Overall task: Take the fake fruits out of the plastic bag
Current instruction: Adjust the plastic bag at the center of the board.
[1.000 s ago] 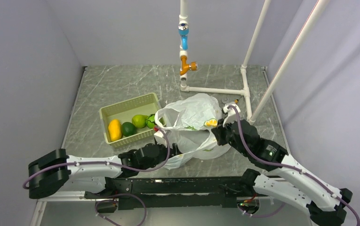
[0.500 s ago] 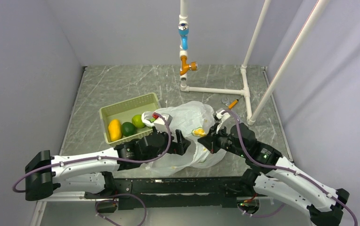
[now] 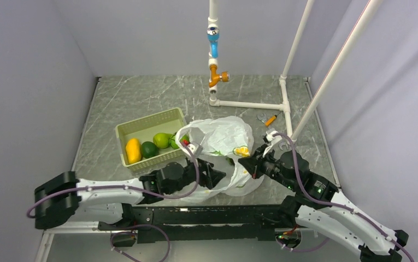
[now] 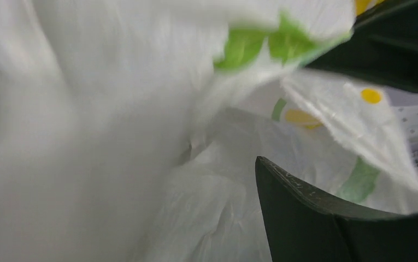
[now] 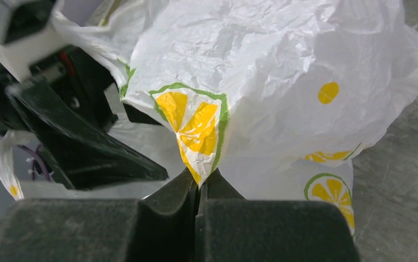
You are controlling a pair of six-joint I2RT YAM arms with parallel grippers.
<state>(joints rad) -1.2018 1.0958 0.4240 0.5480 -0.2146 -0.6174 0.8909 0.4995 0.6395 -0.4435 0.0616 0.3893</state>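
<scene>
Between the arms, found the plastic bag (image 3: 223, 136) slumped on the table (image 3: 141, 98). Judged it light, limp and slippery, best taken at a bunched fold or handle. Pinched one citrus-printed fold in the right gripper (image 5: 200, 183), fingers pressed together. Had the left gripper (image 3: 217, 176) at the mouth, fingers seemingly spread amid film. Saw four fake fruits (image 3: 162, 140) in the basket (image 3: 146, 124); could not rule out a fifth inside.

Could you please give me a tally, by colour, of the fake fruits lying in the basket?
Yellow: 1, the mango
Light green: 1, the pear
Dark green: 1, the round fruit
Green, partly hidden by the plastic bag: 1, the ball
Total: 4 in the basket
</scene>
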